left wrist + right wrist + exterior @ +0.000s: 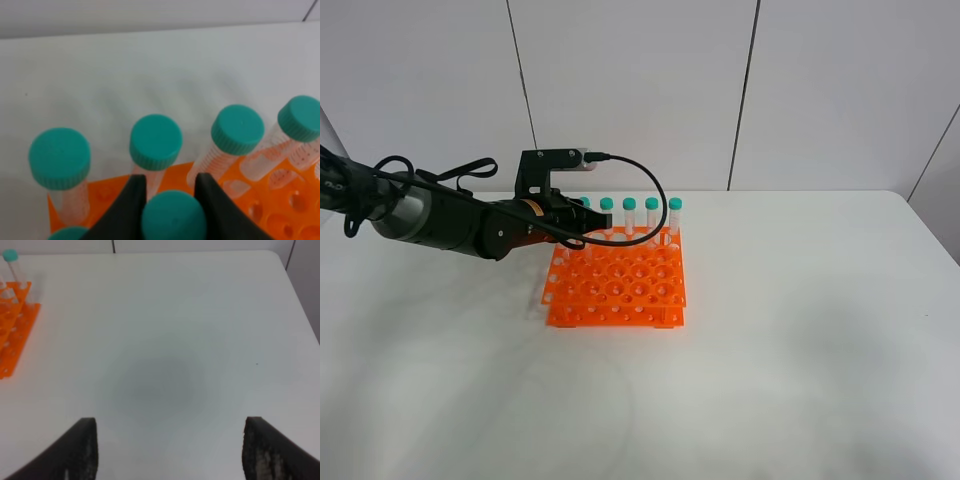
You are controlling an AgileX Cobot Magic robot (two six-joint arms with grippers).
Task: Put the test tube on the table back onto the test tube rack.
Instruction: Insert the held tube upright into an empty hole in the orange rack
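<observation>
The orange test tube rack [615,285] stands mid-table, with a row of teal-capped tubes [651,205] upright along its back edge. My left gripper [582,218] reaches over the rack's back left corner. In the left wrist view its black fingers [131,200] are shut on the teal cap of the test tube [173,216], which stands upright just in front of the back row [155,142]. Its lower part is hidden, so I cannot tell how deep it sits in the rack [280,210]. My right gripper [172,455] is open over bare table [165,340], holding nothing.
The white table [800,330] spreads wide to the right of and in front of the rack. In the right wrist view the rack's edge [15,335] with one tube [14,265] lies far off to one side. A grey panelled wall stands behind.
</observation>
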